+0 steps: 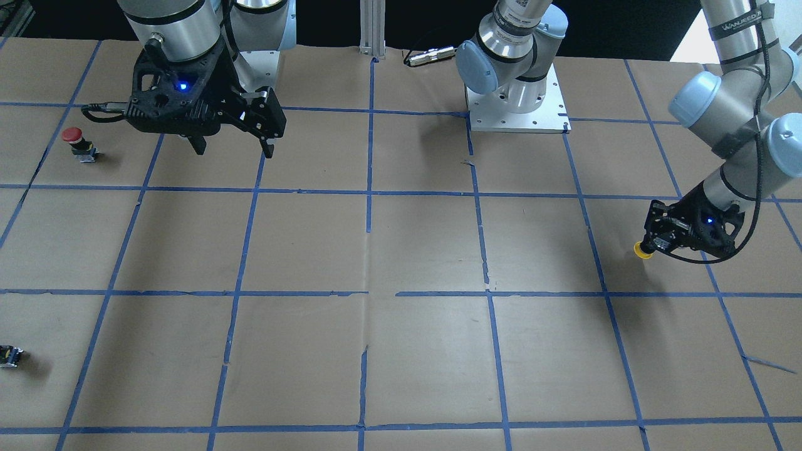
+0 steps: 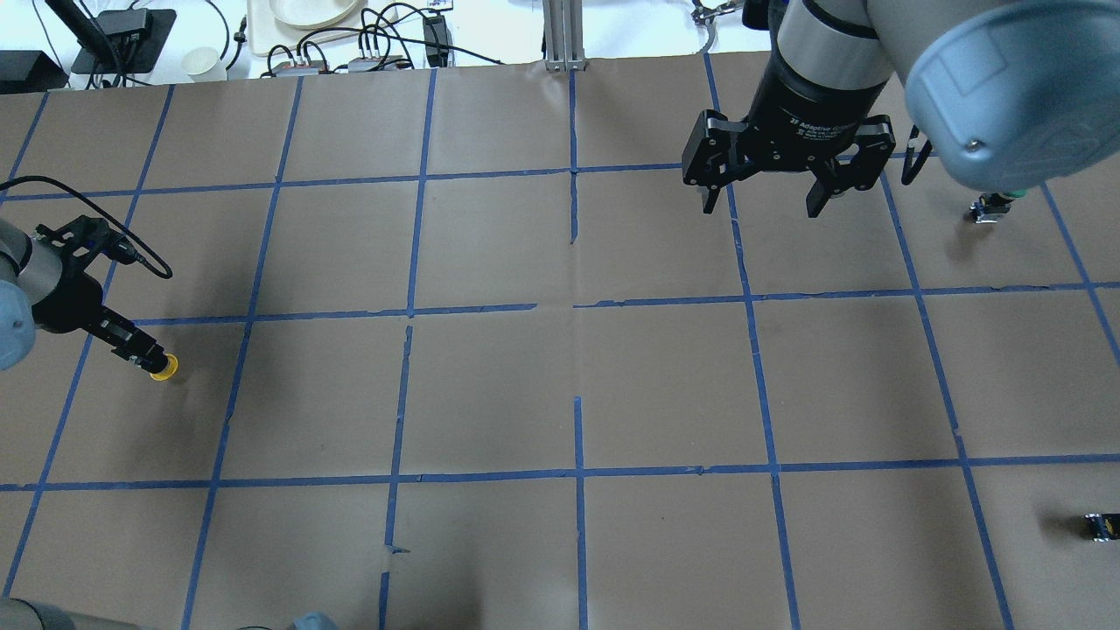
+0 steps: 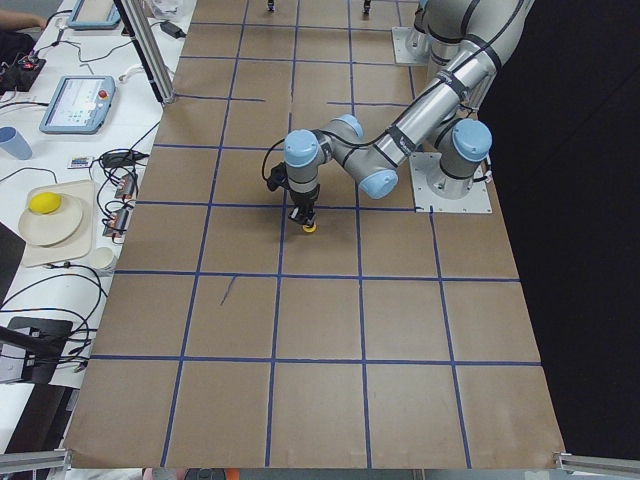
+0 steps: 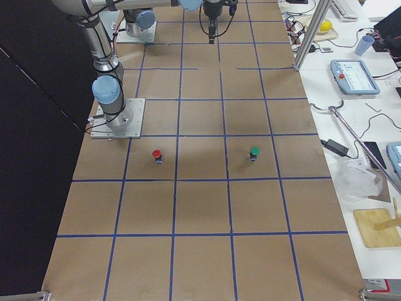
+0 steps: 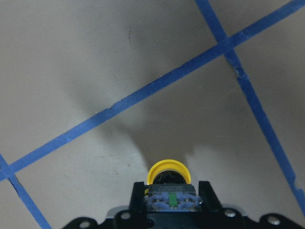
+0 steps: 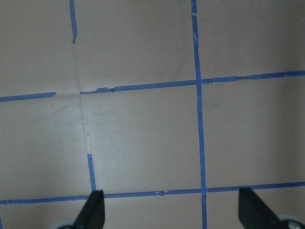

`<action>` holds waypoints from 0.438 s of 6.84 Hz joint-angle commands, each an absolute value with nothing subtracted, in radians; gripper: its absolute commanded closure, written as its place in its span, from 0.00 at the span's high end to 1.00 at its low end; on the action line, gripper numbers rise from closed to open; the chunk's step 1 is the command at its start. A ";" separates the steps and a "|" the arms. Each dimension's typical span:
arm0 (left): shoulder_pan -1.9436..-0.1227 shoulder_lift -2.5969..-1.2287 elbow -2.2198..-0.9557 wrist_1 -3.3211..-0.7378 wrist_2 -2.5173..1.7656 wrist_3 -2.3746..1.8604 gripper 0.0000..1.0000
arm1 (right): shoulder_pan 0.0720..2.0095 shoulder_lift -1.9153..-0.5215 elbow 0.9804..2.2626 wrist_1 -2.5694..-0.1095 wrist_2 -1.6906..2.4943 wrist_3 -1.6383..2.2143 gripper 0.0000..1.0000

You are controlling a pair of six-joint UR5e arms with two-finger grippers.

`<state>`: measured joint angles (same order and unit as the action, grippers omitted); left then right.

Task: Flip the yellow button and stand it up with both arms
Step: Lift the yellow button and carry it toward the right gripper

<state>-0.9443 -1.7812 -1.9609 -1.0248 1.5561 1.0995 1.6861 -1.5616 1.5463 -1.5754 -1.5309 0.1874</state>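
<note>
The yellow button point(image 5: 167, 172) is held in my left gripper point(image 5: 170, 200), which is shut on its grey-black body, with the yellow cap pointing away toward the brown paper. The cap does not touch the paper. This shows at the far left of the overhead view, with the cap point(image 2: 164, 367) at the tip of the left gripper point(image 2: 144, 354), and at the right of the front view, where the cap point(image 1: 641, 250) sits below the gripper point(image 1: 651, 241). My right gripper point(image 2: 761, 208) is open and empty, hovering high above the table far from the button; it also shows in the front view point(image 1: 235, 150).
A red-capped button point(image 1: 75, 141) and a green-capped button point(image 4: 254, 152) stand on the robot's right side. The left arm's mounting plate point(image 1: 517, 113) sits near the robot.
</note>
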 commanded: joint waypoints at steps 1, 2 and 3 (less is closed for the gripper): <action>-1.014 -1.732 -1.854 -1.264 1.440 0.987 0.07 | 1.686 -1.562 1.546 -1.575 -1.531 0.187 1.00; -1.037 -1.703 -1.763 -1.454 1.296 0.901 0.07 | 1.686 -1.562 1.546 -1.575 -1.531 0.187 1.00; -1.084 -1.684 -1.703 -1.574 1.161 0.861 0.07 | 1.678 -1.560 1.546 -1.574 -1.532 0.181 1.00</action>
